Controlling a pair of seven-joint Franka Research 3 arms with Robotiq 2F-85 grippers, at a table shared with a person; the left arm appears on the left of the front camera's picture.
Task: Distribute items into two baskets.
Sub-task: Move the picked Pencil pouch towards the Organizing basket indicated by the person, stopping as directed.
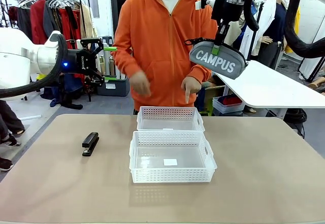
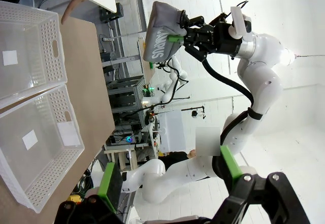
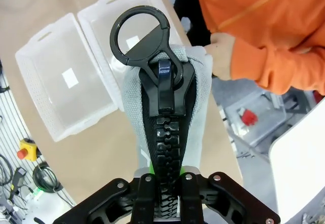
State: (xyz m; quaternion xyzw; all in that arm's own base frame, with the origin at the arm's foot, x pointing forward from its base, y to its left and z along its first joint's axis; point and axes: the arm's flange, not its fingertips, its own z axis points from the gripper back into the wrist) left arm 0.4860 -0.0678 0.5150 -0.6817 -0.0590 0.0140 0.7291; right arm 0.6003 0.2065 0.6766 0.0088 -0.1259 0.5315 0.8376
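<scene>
- While nothing sits between its fingers, the left gripper [image 1: 108, 63] hangs high off the left edge of the tabletop [image 1: 264, 173], spread wide and well apart from everything, probably waiting its turn.
- Below it, the stapler [image 1: 90, 144] lies flat on the tabletop, left of the baskets and touching neither; it looks like that arm's job.
- In the middle, the near basket [image 1: 172, 174] and the far basket [image 1: 169, 113] stand one behind the other, touching or nearly so, both with no item in them yet.
- Over the far basket's right end, the person's hand [image 1: 190, 87] points a finger straight down, seemingly naming that basket as the target.
- To the right, the pouch [image 1: 218, 60] rides high in the air, CAMPUS lettering facing the camera, clear of the basket rims.
- The right gripper [image 1: 219, 46] has its fingers clamped on the pouch's zip edge, so it dangles below them, ready to be lowered.
</scene>
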